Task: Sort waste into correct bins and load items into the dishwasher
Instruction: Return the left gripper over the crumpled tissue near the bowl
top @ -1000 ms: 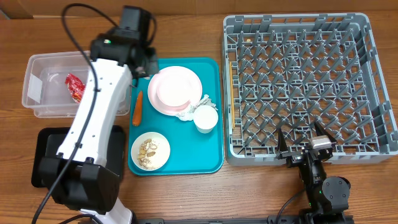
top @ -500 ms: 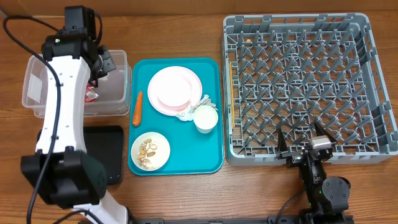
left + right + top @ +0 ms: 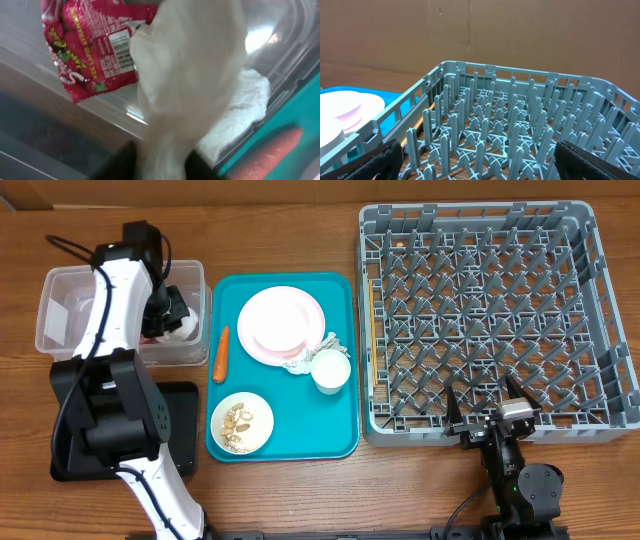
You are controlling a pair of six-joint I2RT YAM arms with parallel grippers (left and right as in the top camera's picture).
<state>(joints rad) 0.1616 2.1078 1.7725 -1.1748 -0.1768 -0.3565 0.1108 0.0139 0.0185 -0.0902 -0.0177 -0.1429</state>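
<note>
- our left fingers (image 3: 117,165) hang over the clear tub (image 3: 55,330), white napkin (image 3: 190,90) between them; pinched or loose, we cannot tell.
- red wrapper (image 3: 90,45) lies in that tub.
- right fingers (image 3: 387,157) spread wide beside the dish rack (image 3: 480,310).

Napkin (image 3: 195,75), wrapper (image 3: 85,45), L arm (image 3: 110,300) crowd tub (image 3: 60,290); dense rack pegs (image 3: 510,130) ahead of R gripper (image 3: 483,402).

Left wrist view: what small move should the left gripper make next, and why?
Probably open the left gripper fully: the white napkin hangs from it over the clear tub, where the red wrapper already lies, so it should drop inside.
</note>
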